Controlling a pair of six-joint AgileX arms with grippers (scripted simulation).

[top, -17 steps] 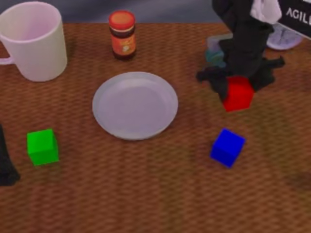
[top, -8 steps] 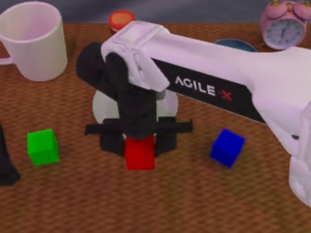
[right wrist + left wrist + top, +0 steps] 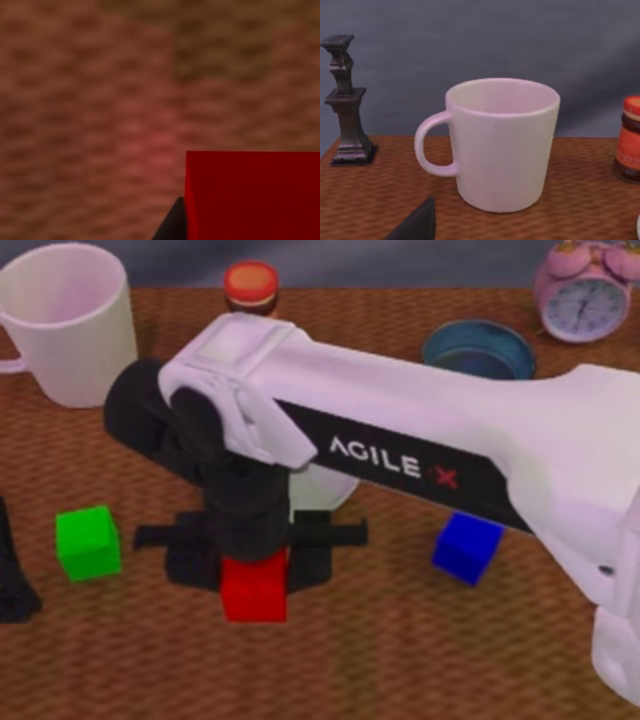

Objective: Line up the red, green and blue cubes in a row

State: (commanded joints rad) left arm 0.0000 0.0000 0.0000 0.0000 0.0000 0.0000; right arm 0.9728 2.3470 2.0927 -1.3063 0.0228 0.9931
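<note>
The red cube (image 3: 253, 590) sits low over the mat between the green cube (image 3: 88, 542) at the left and the blue cube (image 3: 467, 546) at the right, slightly nearer the front edge than both. My right gripper (image 3: 253, 568) is shut on the red cube, its black fingers (image 3: 310, 558) pressed to the cube's two sides. In the right wrist view the red cube (image 3: 252, 195) fills the corner beside one dark fingertip (image 3: 172, 225). My left gripper (image 3: 12, 585) is parked at the table's left edge.
A white mug (image 3: 70, 325) stands back left, a red-capped jar (image 3: 250, 285) at the back middle, a blue-grey bowl (image 3: 480, 348) and a pink clock (image 3: 585, 290) back right. The white plate (image 3: 325, 485) is mostly hidden under my right arm. A dark candlestick (image 3: 347, 105) stands beyond the mug (image 3: 502, 145).
My right arm has carried the red cube from the back right across the plate to the front, then a little further left and forward. The green and blue cubes have not moved.
</note>
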